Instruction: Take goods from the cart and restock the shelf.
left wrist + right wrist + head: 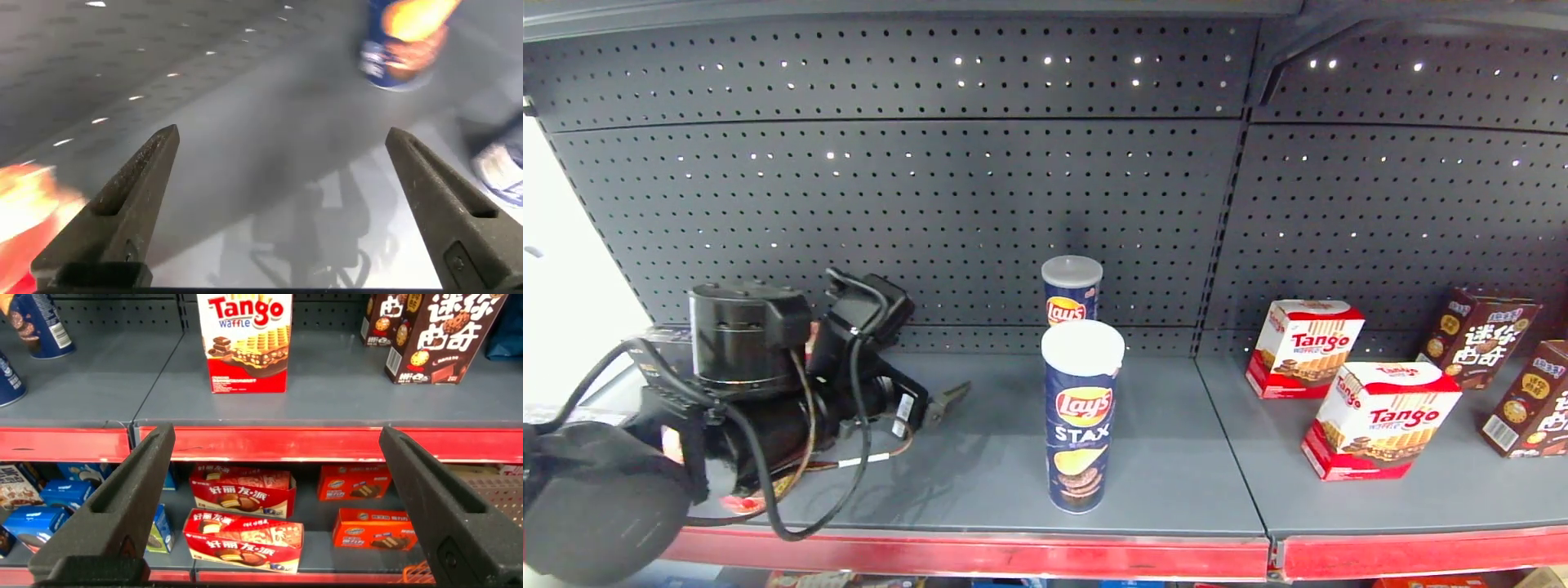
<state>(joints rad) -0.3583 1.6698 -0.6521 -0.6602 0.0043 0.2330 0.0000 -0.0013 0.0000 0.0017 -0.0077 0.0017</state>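
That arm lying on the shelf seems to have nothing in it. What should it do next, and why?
Probably draw the left gripper back off the grey metal shelf to fetch more goods. Its fingers are open and empty, and the tall blue chip can with the white lid stands upright, apart from them, so that item looks placed.

We see one blue chip can [1082,416] upright near the front of the grey shelf [980,478], a second can [1072,292] upright just behind it.
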